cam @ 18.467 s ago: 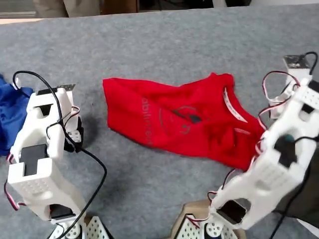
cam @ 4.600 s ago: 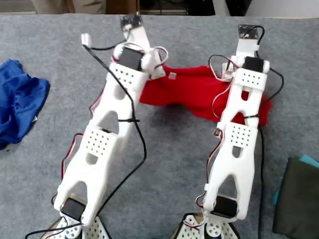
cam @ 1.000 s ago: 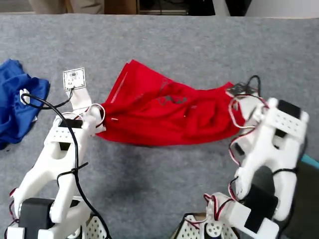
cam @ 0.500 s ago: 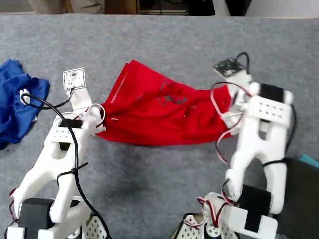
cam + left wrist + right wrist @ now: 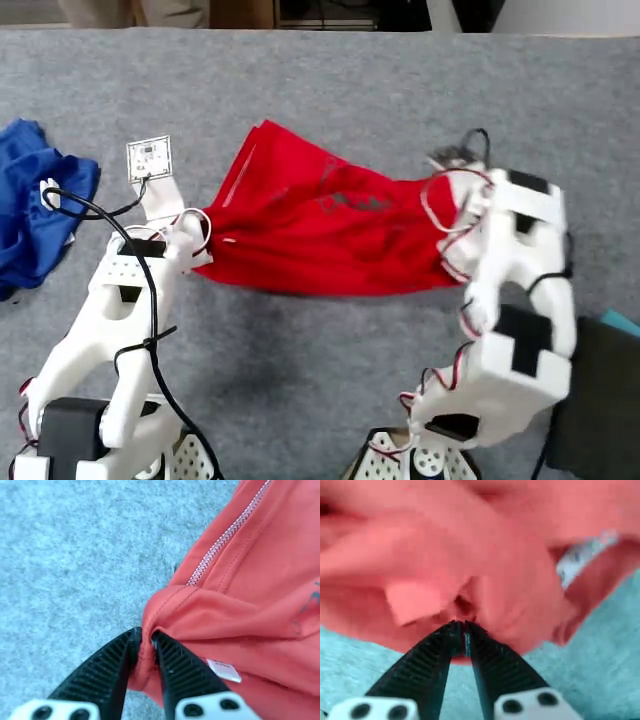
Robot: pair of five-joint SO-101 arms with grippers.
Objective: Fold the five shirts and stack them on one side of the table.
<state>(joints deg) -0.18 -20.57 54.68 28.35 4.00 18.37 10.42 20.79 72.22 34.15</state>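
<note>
A red shirt [image 5: 330, 225] lies crumpled across the middle of the grey table. My left gripper [image 5: 205, 232] is at the shirt's left edge, shut on a fold of its hem [image 5: 146, 630]. At the shirt's right end my right gripper [image 5: 462, 195] is shut on bunched red fabric [image 5: 462, 611], with a white neck label [image 5: 580, 555] nearby. A blue shirt [image 5: 35, 210] sits heaped at the table's left edge.
A dark folded garment [image 5: 590, 400] over a teal one [image 5: 620, 322] lies at the front right corner. Bare grey felt [image 5: 320, 90] stretches behind the red shirt and in front of it, between the two arm bases.
The right arm has swung in and shut its gripper on the shirt's right end over the last two seconds. The left arm and the shirt's left side have stayed still.
</note>
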